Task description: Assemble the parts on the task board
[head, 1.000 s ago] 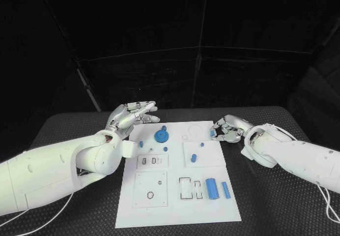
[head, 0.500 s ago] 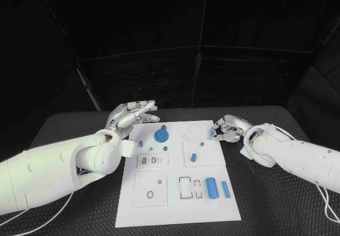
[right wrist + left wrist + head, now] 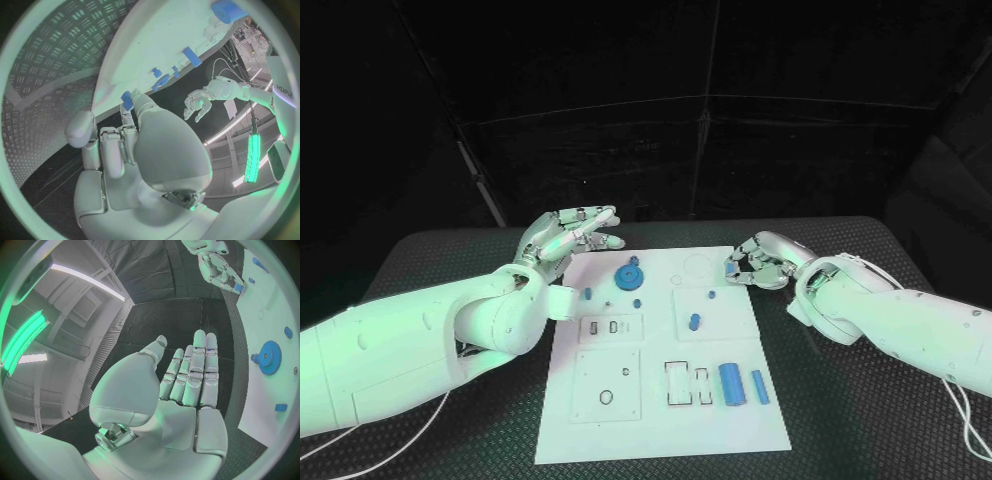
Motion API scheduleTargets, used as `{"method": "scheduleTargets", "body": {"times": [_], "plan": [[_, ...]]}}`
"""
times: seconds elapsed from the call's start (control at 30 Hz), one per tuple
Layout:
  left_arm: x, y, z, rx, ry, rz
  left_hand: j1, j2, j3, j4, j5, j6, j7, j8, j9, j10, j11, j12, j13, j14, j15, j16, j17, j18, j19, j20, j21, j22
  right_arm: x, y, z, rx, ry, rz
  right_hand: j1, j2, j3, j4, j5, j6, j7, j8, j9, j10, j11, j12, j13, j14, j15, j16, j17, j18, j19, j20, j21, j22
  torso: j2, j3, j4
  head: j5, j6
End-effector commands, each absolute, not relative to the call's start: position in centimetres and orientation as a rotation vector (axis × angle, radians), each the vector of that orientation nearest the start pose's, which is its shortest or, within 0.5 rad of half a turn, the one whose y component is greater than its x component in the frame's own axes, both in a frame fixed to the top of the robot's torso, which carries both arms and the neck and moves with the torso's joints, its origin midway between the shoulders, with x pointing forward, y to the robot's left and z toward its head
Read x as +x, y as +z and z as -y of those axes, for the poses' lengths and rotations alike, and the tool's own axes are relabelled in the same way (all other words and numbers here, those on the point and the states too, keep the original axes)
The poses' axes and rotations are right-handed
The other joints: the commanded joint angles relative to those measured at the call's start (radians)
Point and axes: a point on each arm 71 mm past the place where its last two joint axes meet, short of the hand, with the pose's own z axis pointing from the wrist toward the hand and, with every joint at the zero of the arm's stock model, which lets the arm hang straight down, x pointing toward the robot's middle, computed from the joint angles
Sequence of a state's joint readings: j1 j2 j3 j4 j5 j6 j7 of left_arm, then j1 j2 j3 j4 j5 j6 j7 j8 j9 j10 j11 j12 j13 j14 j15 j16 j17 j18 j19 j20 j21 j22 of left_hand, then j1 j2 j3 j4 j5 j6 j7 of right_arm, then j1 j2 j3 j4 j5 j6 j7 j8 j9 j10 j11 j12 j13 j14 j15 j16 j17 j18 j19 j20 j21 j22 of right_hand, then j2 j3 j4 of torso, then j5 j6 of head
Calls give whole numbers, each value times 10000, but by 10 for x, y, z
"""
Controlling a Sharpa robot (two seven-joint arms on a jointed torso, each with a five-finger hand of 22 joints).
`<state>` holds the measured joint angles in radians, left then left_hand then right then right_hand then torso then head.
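Note:
The white task board [image 3: 661, 420] lies in the middle of the table. A blue gear [image 3: 630, 275] stands near its far left, with small blue parts [image 3: 694, 321] around it. Two blue cylinders [image 3: 730, 380] lie near the board's front right. My right hand [image 3: 762, 262] hovers at the board's far right edge and pinches a small blue part [image 3: 734, 268] in its fingertips; the part [image 3: 127, 100] also shows in the right wrist view. My left hand [image 3: 571, 232] floats over the far left corner, fingers straight and apart, holding nothing; its bare palm [image 3: 181, 395] shows in the left wrist view.
Black ribbed table mat [image 3: 877, 400] surrounds the board on all sides. Several empty sockets and slots [image 3: 678, 383] mark the board's near half. Dark curtains close off the back.
The right hand with its small blue part has crept slightly toward the board. The left hand has stayed where it was.

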<state>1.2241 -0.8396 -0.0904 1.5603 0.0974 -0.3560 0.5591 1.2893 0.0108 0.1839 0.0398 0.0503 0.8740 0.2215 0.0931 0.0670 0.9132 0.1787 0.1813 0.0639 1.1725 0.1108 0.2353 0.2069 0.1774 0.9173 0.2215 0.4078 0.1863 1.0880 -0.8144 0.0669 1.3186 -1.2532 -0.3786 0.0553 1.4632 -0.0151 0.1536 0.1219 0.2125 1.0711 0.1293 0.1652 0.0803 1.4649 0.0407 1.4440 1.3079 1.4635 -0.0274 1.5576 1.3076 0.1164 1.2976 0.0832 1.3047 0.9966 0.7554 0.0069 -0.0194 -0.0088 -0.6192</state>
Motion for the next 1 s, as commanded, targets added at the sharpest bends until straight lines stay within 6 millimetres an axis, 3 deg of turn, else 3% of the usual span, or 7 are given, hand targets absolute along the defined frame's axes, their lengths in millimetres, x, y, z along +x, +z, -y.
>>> {"method": "scheduleTargets", "body": {"times": [0.03,0.3,0.6,0.7,1.0], "plan": [[483,-173,-204,-11264,-16269,-12681,-29,50,-11,-50,48,44,225,-51,-10,26,47,-36,-6,-49,43,-59,9,37,-19,-1,65,-11,505,-201,237,1081,7251,-15686,35,140,87,0,-72,114,-142,-8,50,40,-74,47,1170,1024,-75,54,2413,-101,19,-86,64,13,-26,-4,14,-1,33],[484,-173,-206,-11301,-16245,-12665,-33,52,-10,-50,47,50,220,-50,-8,31,45,-37,-5,-49,44,-62,11,37,-20,0,65,-12,484,-190,193,549,7778,-15759,30,150,108,-11,-110,99,-136,-18,43,44,-70,47,1171,1024,-75,56,2416,-103,20,-89,65,14,-95,-21,52,60,-14],[487,-174,-208,-11316,-16186,-12653,-63,60,-7,-49,44,111,184,-36,2,91,23,-34,2,-36,34,-79,33,41,-27,-2,72,-15,471,-185,128,-843,8440,-15856,34,143,161,-60,-164,17,-105,-73,14,-3,-51,-23,1097,1019,-65,47,2394,-100,6,-90,49,-17,-181,-38,106,220,-243],[488,-175,-208,-11316,-16188,-12659,-66,61,-7,-49,44,116,181,-35,3,96,20,-34,2,-35,33,-81,34,41,-27,-2,73,-15,470,-187,112,-1228,8429,-15938,33,137,167,-68,-171,6,-100,-82,9,-17,-47,-42,1077,1019,-62,47,2394,-99,3,-89,46,-23,-185,-59,142,249,-282],[490,-175,-206,-11333,-16197,-12721,-84,60,-12,-44,42,139,170,-29,6,119,12,-33,4,-29,28,-87,43,43,-29,-3,76,-16,468,-194,79,-1796,8057,-16217,40,100,196,-115,-180,-40,-76,-121,-11,-90,-28,-139,972,1013,-49,37,2367,-97,-9,-81,33,-44,-171,-34,93,423,-367]]}}
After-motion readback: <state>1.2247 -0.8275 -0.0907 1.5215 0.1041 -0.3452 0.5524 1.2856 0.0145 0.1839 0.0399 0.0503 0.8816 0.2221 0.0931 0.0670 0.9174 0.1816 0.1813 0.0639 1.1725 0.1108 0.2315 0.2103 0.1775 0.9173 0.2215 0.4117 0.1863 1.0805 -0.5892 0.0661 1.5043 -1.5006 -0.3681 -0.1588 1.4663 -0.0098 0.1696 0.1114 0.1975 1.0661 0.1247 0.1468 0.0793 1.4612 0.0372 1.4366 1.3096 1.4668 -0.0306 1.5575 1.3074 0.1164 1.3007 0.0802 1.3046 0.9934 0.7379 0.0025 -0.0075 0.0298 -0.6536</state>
